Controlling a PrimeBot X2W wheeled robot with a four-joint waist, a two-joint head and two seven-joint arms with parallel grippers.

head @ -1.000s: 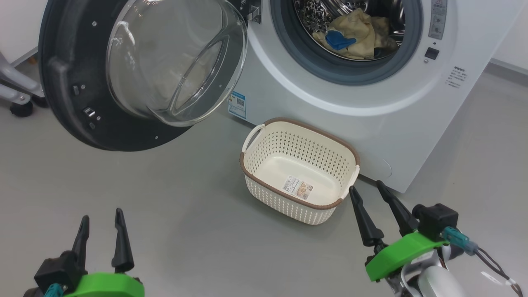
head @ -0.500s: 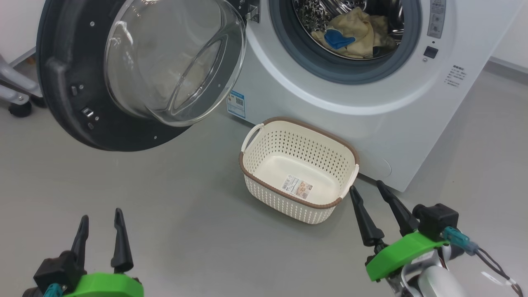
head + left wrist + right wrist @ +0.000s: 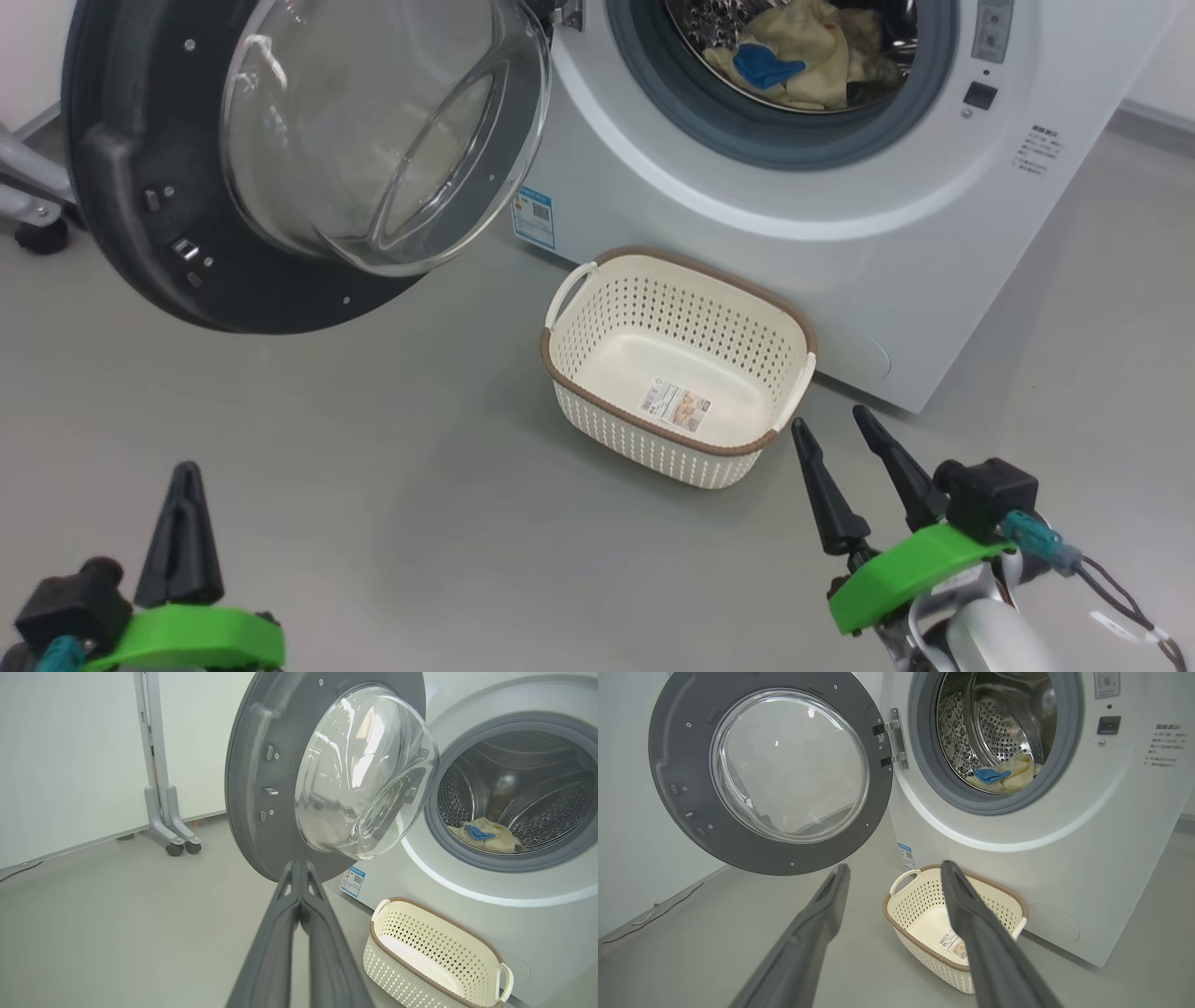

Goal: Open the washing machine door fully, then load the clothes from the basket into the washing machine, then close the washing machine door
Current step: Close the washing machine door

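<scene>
Now the left claw [image 3: 184, 474] has snapped shut well above the floor [image 3: 420, 485]. The right claw [image 3: 828, 420] hangs open beside the basket [image 3: 644, 448], and the clothes [image 3: 803, 51] lie inside the washing machine [image 3: 747, 243].

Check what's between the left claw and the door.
Only bare floor between the shut left claw and the door, per the head view.
</scene>
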